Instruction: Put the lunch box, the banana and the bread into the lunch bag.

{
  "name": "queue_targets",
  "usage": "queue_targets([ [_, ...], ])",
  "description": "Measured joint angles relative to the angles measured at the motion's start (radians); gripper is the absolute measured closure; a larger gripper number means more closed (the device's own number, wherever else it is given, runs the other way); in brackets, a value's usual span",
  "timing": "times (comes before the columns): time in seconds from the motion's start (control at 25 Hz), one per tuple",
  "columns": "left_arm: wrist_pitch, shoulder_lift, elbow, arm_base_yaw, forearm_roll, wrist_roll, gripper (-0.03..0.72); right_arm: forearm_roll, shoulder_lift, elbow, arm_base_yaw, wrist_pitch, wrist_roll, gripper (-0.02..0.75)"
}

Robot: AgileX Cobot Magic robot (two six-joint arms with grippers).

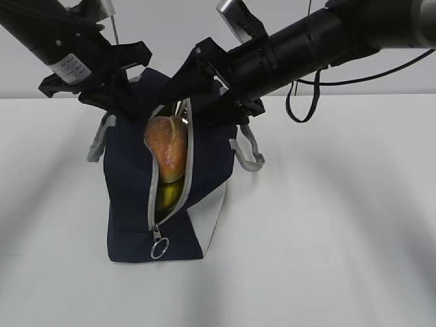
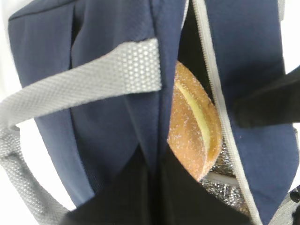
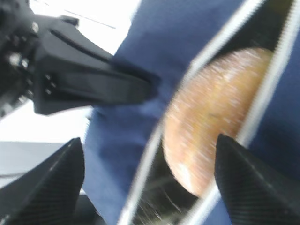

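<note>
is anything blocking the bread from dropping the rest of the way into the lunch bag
Possibly the banana: it shows directly under the bread in the lunch bag, whose zipper opening is narrow. The bread sits high in that slot. Nothing else visible blocks it.

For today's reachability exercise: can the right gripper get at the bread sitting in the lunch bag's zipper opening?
Probably yes: the right gripper hangs open just above the bread, which shows uncovered in the lunch bag's open zipper slit.

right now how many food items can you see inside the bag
2: a reddish-brown crusty bread roll fills the upper part of the navy fabric lunch bag's open zipper gap, and a yellow banana shows just beneath it. More may be hidden deeper inside.
</note>
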Motion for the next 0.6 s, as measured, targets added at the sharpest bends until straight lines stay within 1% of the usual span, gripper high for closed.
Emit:
queue_targets([
  [0.16,-0.001,0.000,0.000,0.000,0.000,0.000,0.691,-0.165,-0.010,-0.079,-0.040,0.063,0.098,0.126],
  [0.24,-0.001,0.000,0.000,0.000,0.000,0.000,0.691,-0.208,-0.010,-0.124,-0.060,0.105,0.139,0.145],
  [0.4,-0.001,0.000,0.000,0.000,0.001,0.000,0.691,-0.327,-0.010,-0.203,-0.074,0.132,0.253,0.165],
  [0.48,-0.001,0.000,0.000,0.000,0.001,0.000,0.691,-0.388,-0.010,-0.217,-0.074,0.137,0.296,0.167],
  [0.6,-0.001,0.000,0.000,0.000,0.001,0.000,0.691,-0.428,-0.006,-0.217,-0.074,0.144,0.333,0.167],
])
